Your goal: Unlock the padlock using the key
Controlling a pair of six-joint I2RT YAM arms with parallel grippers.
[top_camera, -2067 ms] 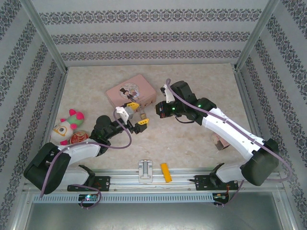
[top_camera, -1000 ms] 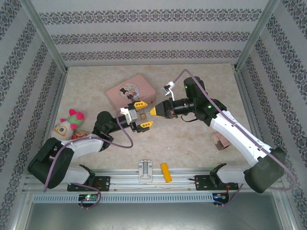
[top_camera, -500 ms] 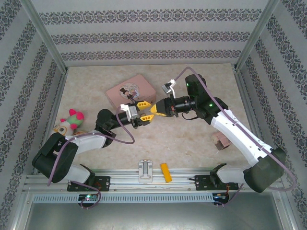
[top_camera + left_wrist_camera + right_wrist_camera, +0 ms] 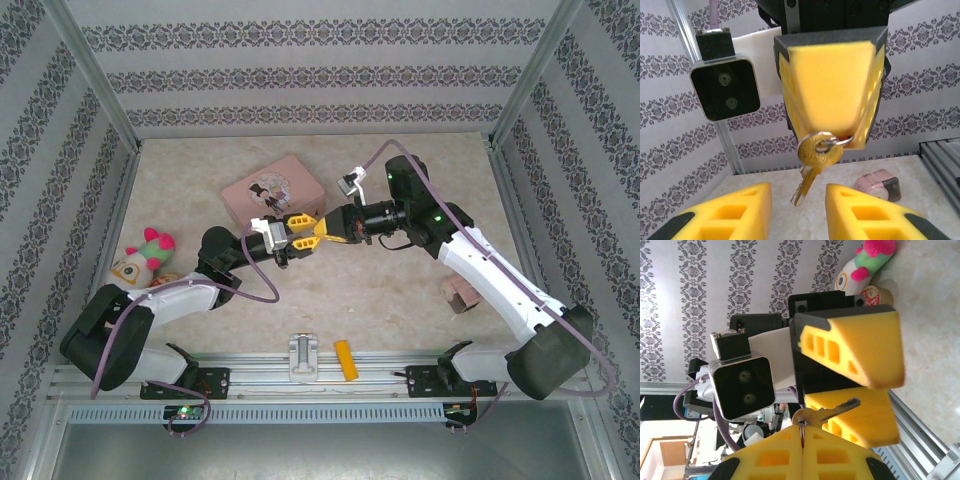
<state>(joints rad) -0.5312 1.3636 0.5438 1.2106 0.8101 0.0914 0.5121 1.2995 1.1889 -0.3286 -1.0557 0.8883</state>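
Observation:
The key (image 4: 815,155) is brass-coloured and hangs by a thin silvery ring from my right gripper (image 4: 801,427), whose jaws are shut on that ring. Its blade points down between the two yellow fingers (image 4: 740,210) of my left gripper (image 4: 797,200). Those fingers stand apart, with a gap on each side of the blade. In the top view both grippers meet above the table's middle, left gripper (image 4: 298,238) facing right gripper (image 4: 322,232). From the right wrist, the key (image 4: 832,411) lies in front of the left gripper's lower finger (image 4: 860,425). The padlock is hidden.
A pink tin (image 4: 275,190) sits just behind the grippers. A plush toy (image 4: 145,255) lies at the left. A white bracket (image 4: 302,355) and a yellow-orange block (image 4: 345,360) rest by the front rail. A small pink object (image 4: 460,295) lies under the right arm.
My left gripper has moved up to the right gripper and its jaws have narrowed around the hanging key. The right gripper stays shut on the ring.

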